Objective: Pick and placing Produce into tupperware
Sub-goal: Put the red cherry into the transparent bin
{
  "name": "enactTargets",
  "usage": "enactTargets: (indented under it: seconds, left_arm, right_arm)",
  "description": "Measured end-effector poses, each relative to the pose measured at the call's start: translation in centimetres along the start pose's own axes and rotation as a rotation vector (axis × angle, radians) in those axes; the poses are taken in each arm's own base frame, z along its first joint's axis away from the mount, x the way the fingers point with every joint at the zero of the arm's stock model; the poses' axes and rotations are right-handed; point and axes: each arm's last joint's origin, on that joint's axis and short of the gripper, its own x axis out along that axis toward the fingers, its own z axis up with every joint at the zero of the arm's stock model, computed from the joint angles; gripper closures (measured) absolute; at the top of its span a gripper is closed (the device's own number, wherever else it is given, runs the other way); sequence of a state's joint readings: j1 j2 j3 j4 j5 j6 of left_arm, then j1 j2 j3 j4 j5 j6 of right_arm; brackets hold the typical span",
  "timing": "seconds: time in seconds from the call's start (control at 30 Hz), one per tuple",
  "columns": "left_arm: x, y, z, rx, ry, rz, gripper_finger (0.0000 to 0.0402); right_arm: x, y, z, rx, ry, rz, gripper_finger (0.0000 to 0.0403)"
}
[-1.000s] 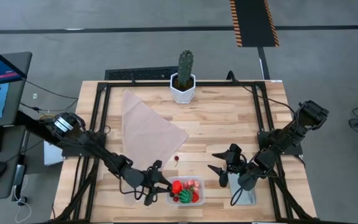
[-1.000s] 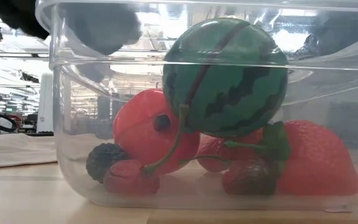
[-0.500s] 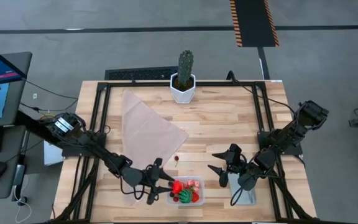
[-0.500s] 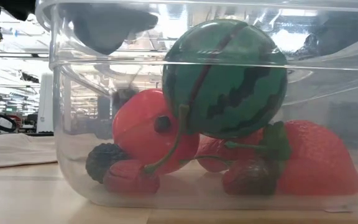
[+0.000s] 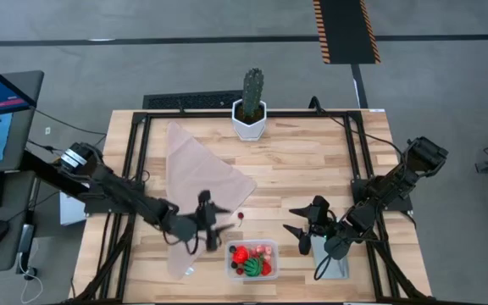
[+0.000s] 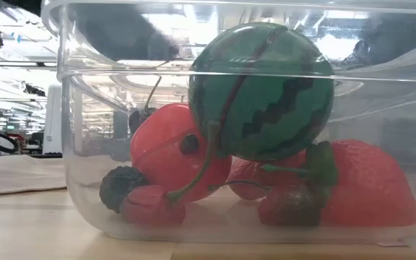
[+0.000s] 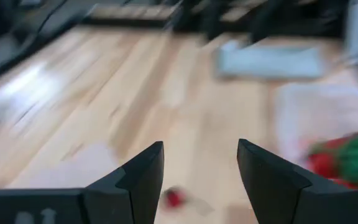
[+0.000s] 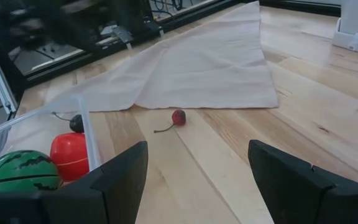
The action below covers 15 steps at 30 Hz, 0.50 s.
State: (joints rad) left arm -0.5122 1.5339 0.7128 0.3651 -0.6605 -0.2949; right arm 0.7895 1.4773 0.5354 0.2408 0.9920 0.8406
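Observation:
The clear tupperware tub stands near the table's front edge. It holds produce: a green striped ball on top of red strawberries and dark cherries. One red cherry with a stem lies on the wood between the tub and the beige cloth; it also shows in the left wrist view and the right wrist view. My left gripper is open and empty, just left of that cherry. My right gripper is open and empty, right of the tub.
The beige cloth lies spread at the centre left. A cactus in a white pot stands at the far edge. A flat grey-blue lid lies under my right arm at the front right. Bare wood lies between the cloth and my right gripper.
My left gripper has drawn back from the tub's left side and gone toward the table's far edge, ending beside the loose cherry, now open wider. The tub has stayed put, with a dark cherry added to its produce.

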Motion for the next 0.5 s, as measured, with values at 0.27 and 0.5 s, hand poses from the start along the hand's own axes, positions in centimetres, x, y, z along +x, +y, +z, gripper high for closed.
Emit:
enactTargets:
  seconds: [0.27, 0.5]
  left_arm:
    - [3.1, 5.5, -0.3, -0.100, 0.204, 0.017, 0.0207]
    - [4.0, 7.2, 0.5, -0.154, 0.138, -0.018, 0.0207]
  right_arm:
    - [0.2, -1.1, 1.2, -0.024, -0.015, -0.068, 0.0101]
    - [-4.6, -1.3, 5.2, -0.141, -0.065, 0.103, 0.0101]
